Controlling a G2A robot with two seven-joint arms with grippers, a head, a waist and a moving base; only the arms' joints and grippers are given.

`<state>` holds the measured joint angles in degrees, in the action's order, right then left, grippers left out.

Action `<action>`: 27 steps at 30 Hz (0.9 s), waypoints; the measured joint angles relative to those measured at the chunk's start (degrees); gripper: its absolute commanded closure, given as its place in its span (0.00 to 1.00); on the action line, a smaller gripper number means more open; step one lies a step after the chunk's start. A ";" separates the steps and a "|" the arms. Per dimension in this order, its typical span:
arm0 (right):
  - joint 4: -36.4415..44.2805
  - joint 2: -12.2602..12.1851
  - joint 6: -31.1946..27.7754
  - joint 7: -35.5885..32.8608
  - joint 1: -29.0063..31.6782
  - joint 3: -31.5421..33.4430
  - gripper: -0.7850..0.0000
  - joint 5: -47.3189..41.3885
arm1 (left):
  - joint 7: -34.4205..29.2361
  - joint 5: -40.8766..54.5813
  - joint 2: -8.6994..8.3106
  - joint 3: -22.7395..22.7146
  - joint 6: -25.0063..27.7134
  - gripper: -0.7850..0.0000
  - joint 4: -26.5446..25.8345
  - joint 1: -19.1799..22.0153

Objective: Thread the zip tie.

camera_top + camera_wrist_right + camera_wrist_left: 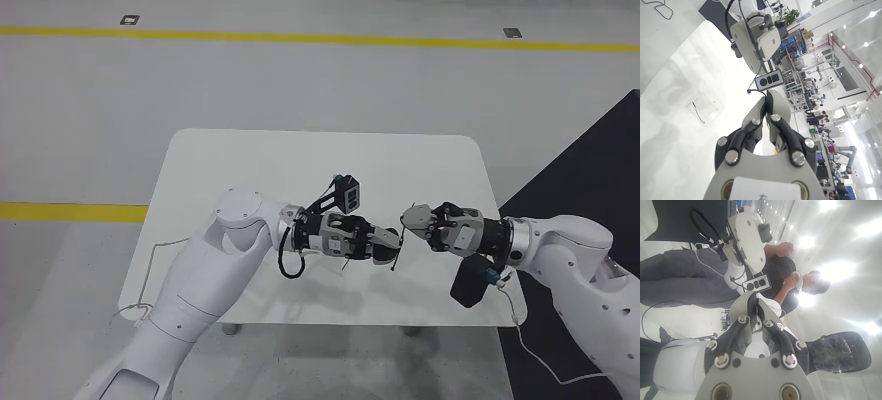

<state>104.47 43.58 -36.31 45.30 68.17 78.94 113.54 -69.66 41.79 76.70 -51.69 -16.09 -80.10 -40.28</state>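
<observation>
Zip tie (748, 91) is held in the air above the tabletop (250, 160), toward its near edge. The closed right claw (766, 98) pinches the strap, which is already threaded through the head. Left claw (755, 300) faces it, fingers nearly together; I cannot tell what it grips.

Thin black plastic zip tie (749, 91): held in the air, its strap clamped between the closed fingertips of the right gripper (766, 97). The free length curves out past the fingertips and ends in a small square head. The strap is passed through the head, and the head touches nothing else.
</observation>
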 measured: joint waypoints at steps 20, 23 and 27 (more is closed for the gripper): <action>0.28 0.11 -2.28 -1.09 -0.62 -1.41 1.00 -1.22 | -0.33 0.23 -0.39 -0.68 0.34 1.00 -0.37 -1.20; 0.82 0.17 -1.79 -2.44 0.00 -1.44 1.00 -1.93 | -0.43 0.28 -0.48 -0.82 0.21 1.00 -0.49 -1.36; 0.83 0.22 -1.97 -2.89 0.36 -1.46 1.00 -3.01 | -0.41 0.45 -0.51 -0.90 0.29 1.00 -0.60 -1.34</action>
<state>105.30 43.80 -38.29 42.41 68.53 77.48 110.53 -70.06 42.24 76.20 -52.60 -15.80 -80.71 -41.62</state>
